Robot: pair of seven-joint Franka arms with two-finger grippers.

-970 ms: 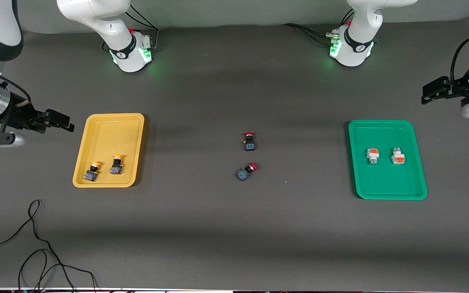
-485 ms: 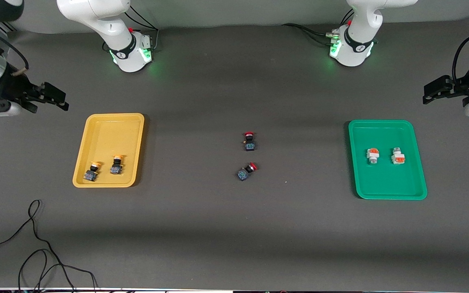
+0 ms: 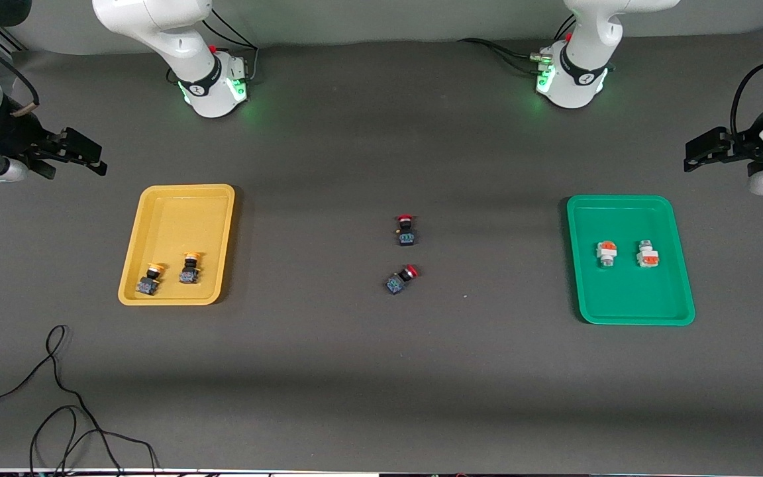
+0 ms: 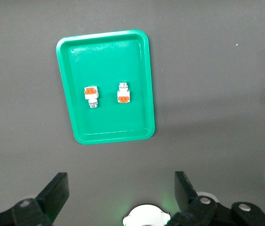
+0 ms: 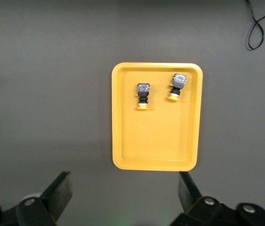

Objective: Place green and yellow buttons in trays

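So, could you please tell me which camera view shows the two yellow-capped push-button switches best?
The right wrist view: the two yellow-capped push-button switches appear largest, inside the yellow plastic tray. The front view shows them smaller, and the left wrist view not at all.

Two red-capped switches lie mid-bench on the dark bench [image 3: 381, 371], one [image 3: 406, 230] farther from the front camera than the other [image 3: 400, 279], which lies tilted, while a black cable [image 3: 57, 404] loops on the bench's near edge at the right arm's end.
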